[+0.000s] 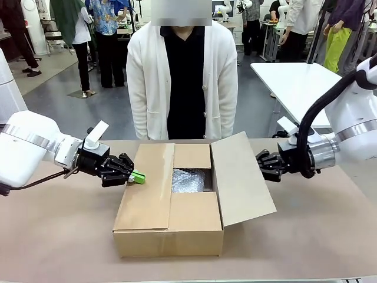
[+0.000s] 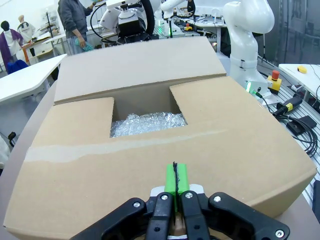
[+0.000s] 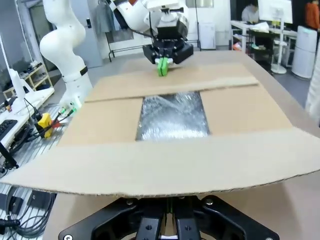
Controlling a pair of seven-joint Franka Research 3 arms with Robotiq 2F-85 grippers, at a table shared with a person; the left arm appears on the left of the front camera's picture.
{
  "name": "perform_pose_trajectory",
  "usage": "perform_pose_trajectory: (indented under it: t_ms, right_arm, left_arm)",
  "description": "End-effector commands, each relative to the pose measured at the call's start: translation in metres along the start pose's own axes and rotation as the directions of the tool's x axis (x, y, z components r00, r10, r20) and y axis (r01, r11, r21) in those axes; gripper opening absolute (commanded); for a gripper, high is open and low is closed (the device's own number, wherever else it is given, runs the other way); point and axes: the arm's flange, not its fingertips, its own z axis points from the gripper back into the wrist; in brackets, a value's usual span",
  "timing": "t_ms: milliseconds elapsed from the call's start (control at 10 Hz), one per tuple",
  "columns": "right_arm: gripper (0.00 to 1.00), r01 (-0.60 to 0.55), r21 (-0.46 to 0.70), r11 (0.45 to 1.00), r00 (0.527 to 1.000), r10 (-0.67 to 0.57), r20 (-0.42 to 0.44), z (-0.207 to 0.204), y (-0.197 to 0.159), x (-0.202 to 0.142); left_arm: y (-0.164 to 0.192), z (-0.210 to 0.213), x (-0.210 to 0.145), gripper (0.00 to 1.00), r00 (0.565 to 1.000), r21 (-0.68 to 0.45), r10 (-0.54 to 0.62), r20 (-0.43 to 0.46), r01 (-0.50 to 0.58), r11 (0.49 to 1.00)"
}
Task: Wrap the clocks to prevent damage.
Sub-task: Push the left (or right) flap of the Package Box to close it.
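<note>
Two hands work at a brown box [image 1: 168, 236] on the table [image 1: 306, 236]. The left hand [image 1: 138, 177] has its green fingers pressed together with nothing between them, right at the left flap [image 1: 150, 188], which lies flat. The right hand [image 1: 260, 163] is behind the right flap [image 1: 241, 177], which sticks up at a slant. Its fingertips are together. Bubble wrap [image 1: 189, 180] lies inside the box, in the gap. I think the clocks are under it. If the right hand pushes too hard, the flap could bend or the box could slide.
</note>
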Motion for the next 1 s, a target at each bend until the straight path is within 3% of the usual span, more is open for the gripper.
perform_pose_trajectory:
  t_ms: [0,200,900]
  right_arm:
    - [0.01,-0.018,0.012,1.000,0.999,0.017,0.039,-0.019,0.008,0.013]
    - [0.01,-0.041,0.040,0.998,0.999,0.039,0.038,-0.041,0.012,0.028]
    - [0.01,-0.046,0.052,0.998,0.997,0.048,-0.053,-0.101,0.006,0.025]
  left_arm:
    - [0.000,-0.001,-0.004,0.00,1.000,0.004,-0.001,-0.009,0.001,1.000]
    - [0.000,-0.001,-0.004,0.00,1.000,0.004,-0.001,-0.009,0.001,1.000]
    - [0.000,-0.001,-0.004,0.00,1.000,0.004,-0.001,-0.009,0.001,1.000]
